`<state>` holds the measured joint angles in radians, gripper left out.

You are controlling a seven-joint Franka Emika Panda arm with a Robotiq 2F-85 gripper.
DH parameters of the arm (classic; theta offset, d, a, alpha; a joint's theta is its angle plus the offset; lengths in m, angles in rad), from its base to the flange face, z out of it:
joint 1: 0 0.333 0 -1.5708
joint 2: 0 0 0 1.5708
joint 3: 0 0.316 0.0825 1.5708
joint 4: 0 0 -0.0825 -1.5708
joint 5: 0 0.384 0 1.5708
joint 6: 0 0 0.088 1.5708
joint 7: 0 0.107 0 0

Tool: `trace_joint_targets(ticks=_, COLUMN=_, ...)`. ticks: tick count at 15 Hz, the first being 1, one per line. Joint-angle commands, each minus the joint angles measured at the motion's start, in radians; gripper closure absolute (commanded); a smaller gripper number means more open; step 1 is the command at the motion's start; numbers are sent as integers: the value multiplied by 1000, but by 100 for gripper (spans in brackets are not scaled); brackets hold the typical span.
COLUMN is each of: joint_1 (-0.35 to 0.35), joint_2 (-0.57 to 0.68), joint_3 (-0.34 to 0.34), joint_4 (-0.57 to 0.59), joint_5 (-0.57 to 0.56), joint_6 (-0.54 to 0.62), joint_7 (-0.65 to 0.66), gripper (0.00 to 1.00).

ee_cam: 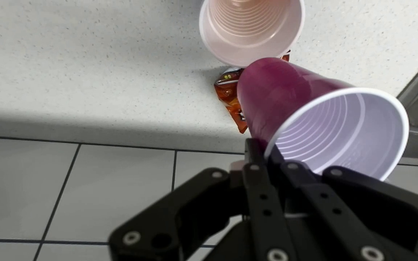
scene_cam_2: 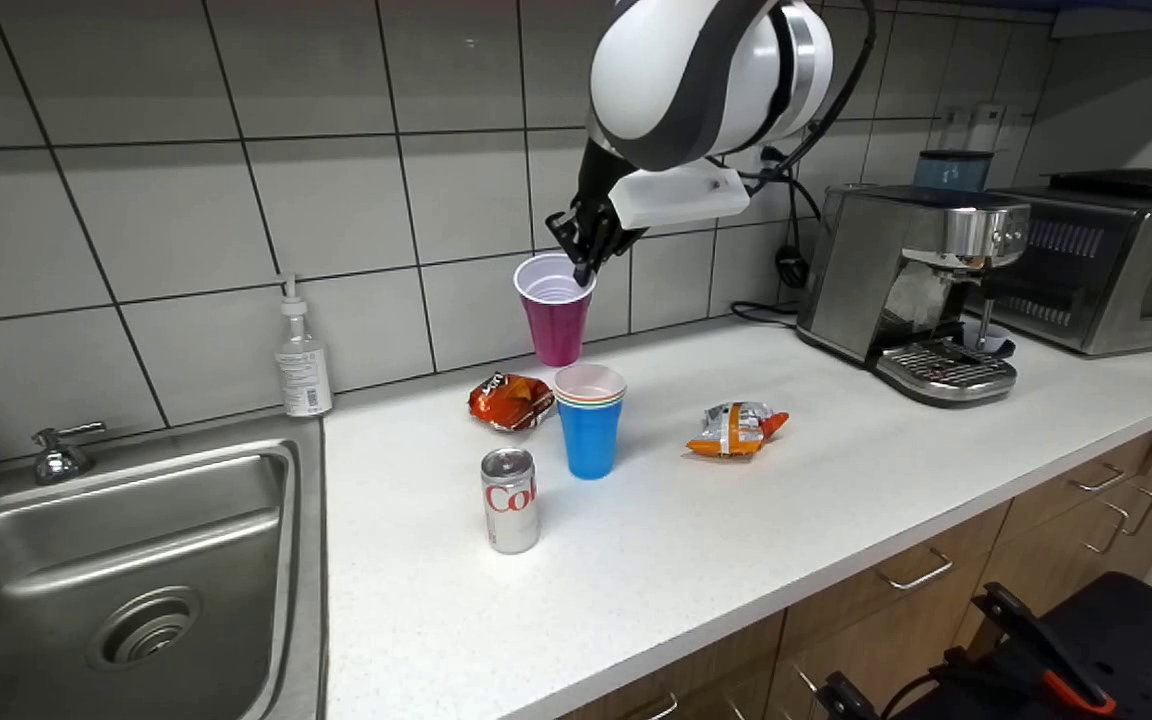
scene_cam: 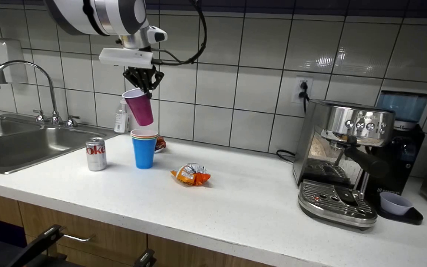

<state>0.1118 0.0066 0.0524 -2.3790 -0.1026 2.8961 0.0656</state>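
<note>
One purple cup, white inside, is gripped at the rim by the jaws, which are closed on its wall, one finger set outside and one inside. It is held in the air above the counter, tilted, its mouth turned up and towards the steel sink.

One stack of nested cups, blue outermost, is stood upright on the counter just below, apart from the purple cup; in the wrist view a pale pink interior is shown by the topmost.

Two crumpled snack packets are listed: one red-brown packet, laid just beside the stack, towards the tiled wall; one orange and silver packet, laid near it, towards the espresso machine.

One silver can, lettered in red, is placed upright near the stack, on the sink side.

One clear pump bottle, white-labelled, is set by the wall at the sink's corner. The sink is let into the counter and fitted with a curved tap.

The espresso machine is placed well apart from the cups, with one black grinder beside it and one pale bowl set at the grinder's foot.
</note>
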Motion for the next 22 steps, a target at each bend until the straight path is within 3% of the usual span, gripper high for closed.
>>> trace_joint_targets(ticks=1, joint_1=-21, joint_2=-47, joint_3=3, joint_4=-29, joint_5=46, joint_6=-17, joint_7=-23, gripper=99)
trace_joint_targets(ticks=7, joint_1=-14, joint_2=-44, joint_3=-8, joint_4=-19, joint_5=193, joint_6=-62, joint_7=-101, gripper=99)
trace_joint_targets(ticks=22, joint_1=-39, joint_2=-45, joint_3=-21, joint_4=-4, joint_5=288, joint_6=-181, joint_7=-168, gripper=99)
